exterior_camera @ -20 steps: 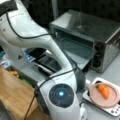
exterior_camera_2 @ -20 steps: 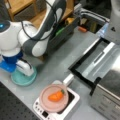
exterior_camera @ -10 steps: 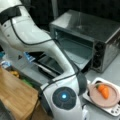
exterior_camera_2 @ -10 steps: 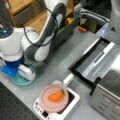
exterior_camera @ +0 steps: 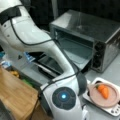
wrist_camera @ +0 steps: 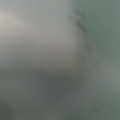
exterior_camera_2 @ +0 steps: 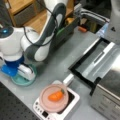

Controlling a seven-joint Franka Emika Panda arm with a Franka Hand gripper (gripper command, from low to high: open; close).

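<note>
In a front view my gripper point(exterior_camera_2: 25, 73) is low over a teal dish point(exterior_camera_2: 17, 81) at the table's left edge, touching or almost touching it. A blue object point(exterior_camera_2: 10, 70) sits right beside it under the wrist. The wrist view holds only a blurred grey-green surface, very close, with no fingers to be seen. In the other front view the gripper is out of frame below the bottom edge. An orange carrot point(exterior_camera_2: 56, 95) point(exterior_camera: 103, 91) lies in a pink pan point(exterior_camera_2: 46, 103) point(exterior_camera: 96, 100) on a white electric cooker, apart from the gripper.
A toaster oven point(exterior_camera: 100, 30) stands with its door point(exterior_camera_2: 95, 65) folded down onto the table. A wooden shelf point(exterior_camera_2: 27, 10) and a dark bin point(exterior_camera_2: 66, 30) with small items stand behind the arm. Wooden furniture point(exterior_camera: 15, 95) is at a front view's left.
The arm has shifted only slightly over the teal dish. The carrot, the pan and the oven have not moved.
</note>
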